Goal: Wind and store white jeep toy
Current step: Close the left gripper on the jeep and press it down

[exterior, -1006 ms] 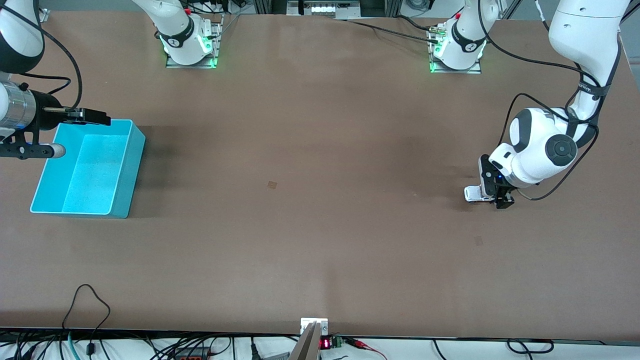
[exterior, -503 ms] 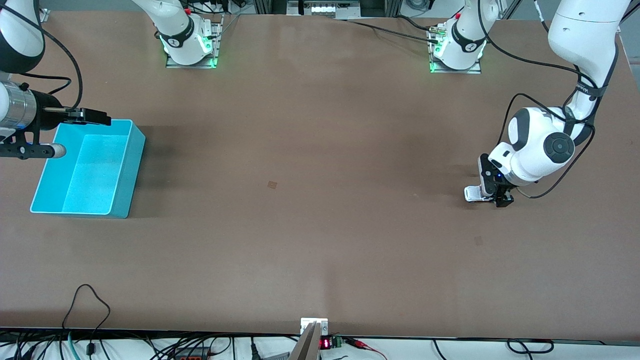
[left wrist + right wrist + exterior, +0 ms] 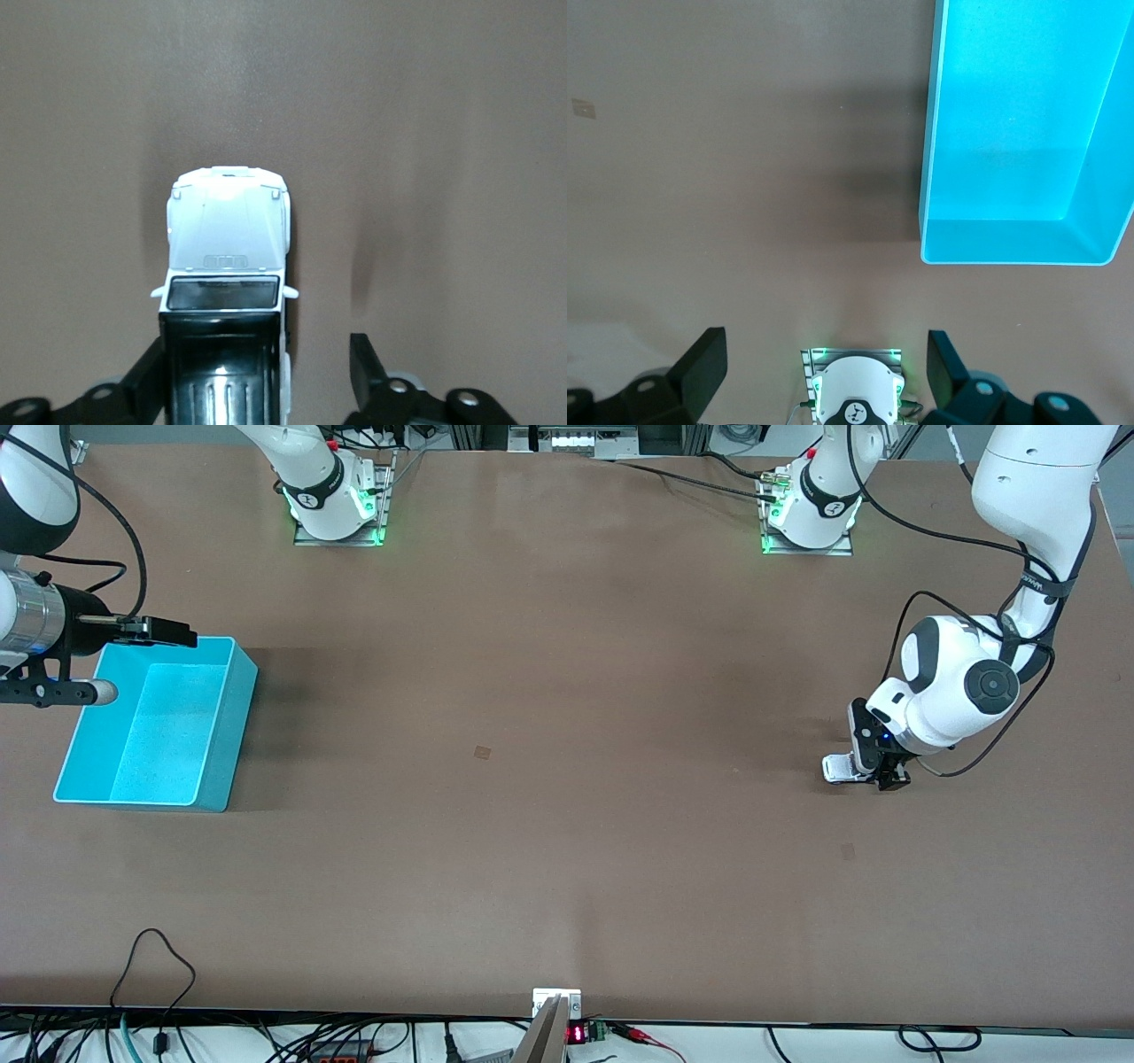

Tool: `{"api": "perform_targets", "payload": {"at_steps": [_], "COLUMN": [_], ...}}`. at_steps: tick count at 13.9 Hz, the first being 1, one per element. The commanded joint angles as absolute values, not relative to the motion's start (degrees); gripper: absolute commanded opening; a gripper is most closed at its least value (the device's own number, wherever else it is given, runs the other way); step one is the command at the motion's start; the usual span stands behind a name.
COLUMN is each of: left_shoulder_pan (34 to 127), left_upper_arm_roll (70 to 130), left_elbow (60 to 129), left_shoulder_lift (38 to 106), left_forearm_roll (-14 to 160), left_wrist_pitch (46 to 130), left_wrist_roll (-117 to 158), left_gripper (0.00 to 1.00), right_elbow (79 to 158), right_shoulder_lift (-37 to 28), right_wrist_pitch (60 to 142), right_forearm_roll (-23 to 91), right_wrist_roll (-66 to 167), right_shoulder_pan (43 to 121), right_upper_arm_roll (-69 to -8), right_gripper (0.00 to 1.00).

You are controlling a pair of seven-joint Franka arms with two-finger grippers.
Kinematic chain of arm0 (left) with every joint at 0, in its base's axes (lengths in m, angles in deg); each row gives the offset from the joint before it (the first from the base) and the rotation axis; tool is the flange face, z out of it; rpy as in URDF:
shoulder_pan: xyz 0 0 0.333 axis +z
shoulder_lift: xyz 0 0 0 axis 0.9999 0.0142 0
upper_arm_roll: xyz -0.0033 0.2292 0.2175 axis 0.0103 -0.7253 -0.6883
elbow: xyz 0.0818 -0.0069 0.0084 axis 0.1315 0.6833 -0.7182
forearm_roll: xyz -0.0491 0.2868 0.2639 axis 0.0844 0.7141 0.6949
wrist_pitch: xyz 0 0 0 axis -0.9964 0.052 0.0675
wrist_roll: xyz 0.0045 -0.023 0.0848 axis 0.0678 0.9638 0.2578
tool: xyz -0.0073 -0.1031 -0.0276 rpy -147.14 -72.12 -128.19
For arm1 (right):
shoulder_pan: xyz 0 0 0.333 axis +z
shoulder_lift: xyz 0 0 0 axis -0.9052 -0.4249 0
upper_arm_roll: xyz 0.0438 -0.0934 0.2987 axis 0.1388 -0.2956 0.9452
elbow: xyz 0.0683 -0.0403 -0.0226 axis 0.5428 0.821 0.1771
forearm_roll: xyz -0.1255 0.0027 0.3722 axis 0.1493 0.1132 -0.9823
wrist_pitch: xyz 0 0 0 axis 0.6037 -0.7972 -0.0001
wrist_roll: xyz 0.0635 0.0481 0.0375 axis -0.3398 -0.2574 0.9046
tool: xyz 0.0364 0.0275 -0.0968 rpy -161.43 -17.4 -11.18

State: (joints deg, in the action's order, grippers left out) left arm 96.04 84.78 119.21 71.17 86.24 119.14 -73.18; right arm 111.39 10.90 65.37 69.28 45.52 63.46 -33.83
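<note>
the white jeep toy [image 3: 229,292] sits on the counter [image 3: 567,779] at the left arm's end, between the fingers of the left claw [image 3: 864,772]; one finger touches it, the other stands apart. the right claw [image 3: 164,632] waits open beside the turquoise bin [image 3: 221,726].

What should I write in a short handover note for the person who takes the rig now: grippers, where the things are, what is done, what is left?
Left gripper: down at the table near the left arm's end, jaws astride the white jeep toy. One finger is against its side and the other is apart, so there is no firm grip yet.
Right gripper: open, holding nothing, waiting above the table beside the turquoise bin.
Bin: at the right arm's end, nothing in it.
Done: the left gripper is placed on the jeep.
Left: grip the jeep, wind it, store it in the bin.
</note>
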Motion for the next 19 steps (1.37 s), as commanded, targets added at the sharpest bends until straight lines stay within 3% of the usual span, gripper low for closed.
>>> {"api": "perform_targets", "payload": {"at_steps": [1, 4, 6, 19], "left_shoulder_pan": [96.48, 96.48, 96.48, 96.83], "left_upper_arm_roll": [84.96, 84.96, 84.96, 84.96], "left_elbow": [119.59, 119.59, 119.5, 118.71], "left_shoulder_lift": [71.64, 71.73, 71.64, 73.74], "left_forearm_roll": [86.91, 87.08, 87.43, 87.09], "left_wrist_pitch": [119.71, 120.42, 120.42, 120.5], "left_wrist_roll": [-74.39, -74.48, -74.66, -77.03], "left_gripper": [0.59, 0.38, 0.32, 0.11], "right_elbow": [110.72, 110.72, 110.72, 110.72], "right_shoulder_lift": [10.71, 10.71, 10.71, 10.71], "right_wrist_pitch": [64.32, 64.32, 64.23, 64.14], "right_forearm_roll": [68.28, 68.37, 68.28, 68.28], "right_wrist_roll": [45.62, 45.54, 45.53, 45.62], "right_shoulder_pan": [63.27, 63.27, 63.27, 63.27], "right_upper_arm_roll": [-33.63, -33.54, -33.63, -33.63], "right_gripper": [1.0, 1.0, 1.0, 1.0]}}
